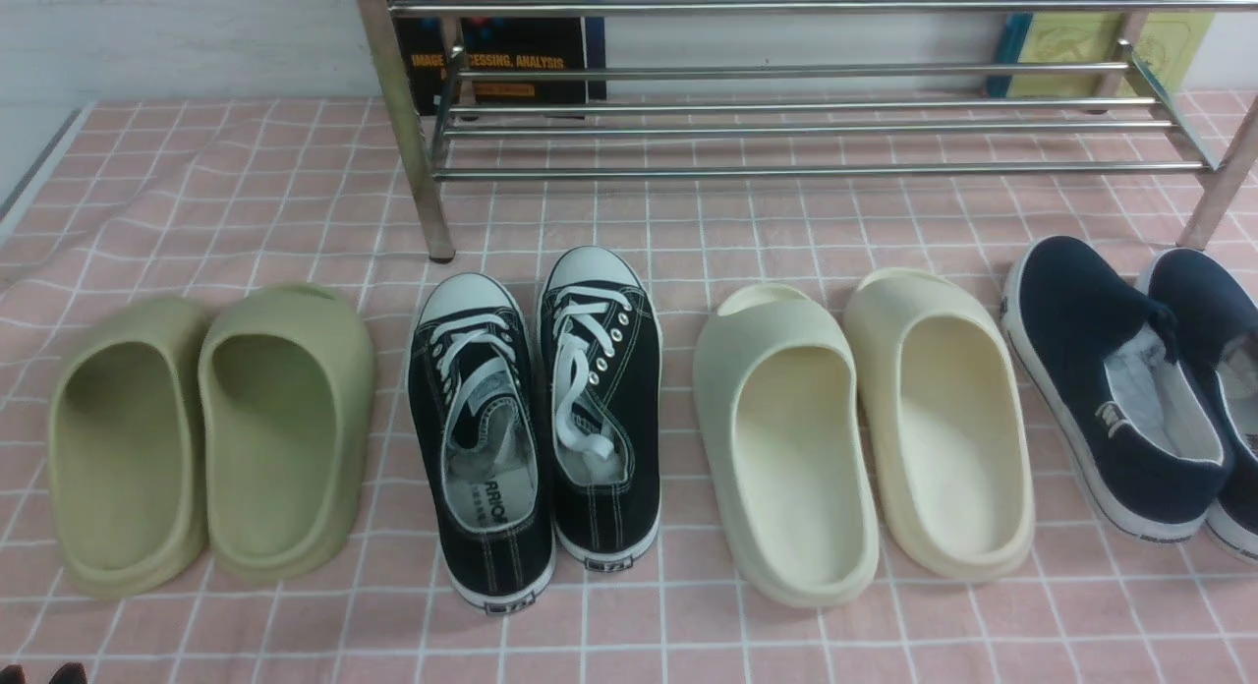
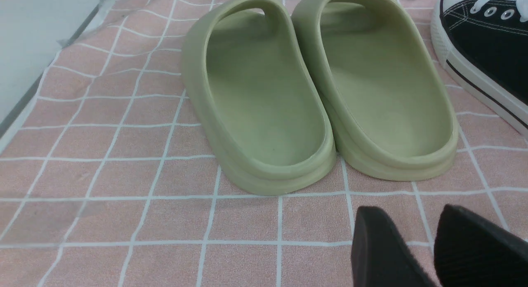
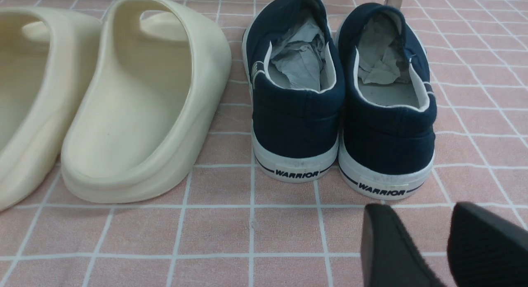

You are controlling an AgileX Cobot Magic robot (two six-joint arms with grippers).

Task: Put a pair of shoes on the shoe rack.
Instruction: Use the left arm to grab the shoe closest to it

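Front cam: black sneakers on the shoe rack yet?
No, both black sneakers stand on the pink checked cloth in front of the shoe rack, toes toward it.

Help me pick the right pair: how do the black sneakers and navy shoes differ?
The black sneakers have white laces and toe caps; the navy slip-ons have neither. The slip-ons are stuffed with paper; the sneakers are not. Both have white soles, toes toward the shoe rack.

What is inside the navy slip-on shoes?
Crumpled pale paper is stuffed into both navy slip-on shoes. How far it reaches toward the toes cannot be seen, because the uppers cover the front of each shoe.
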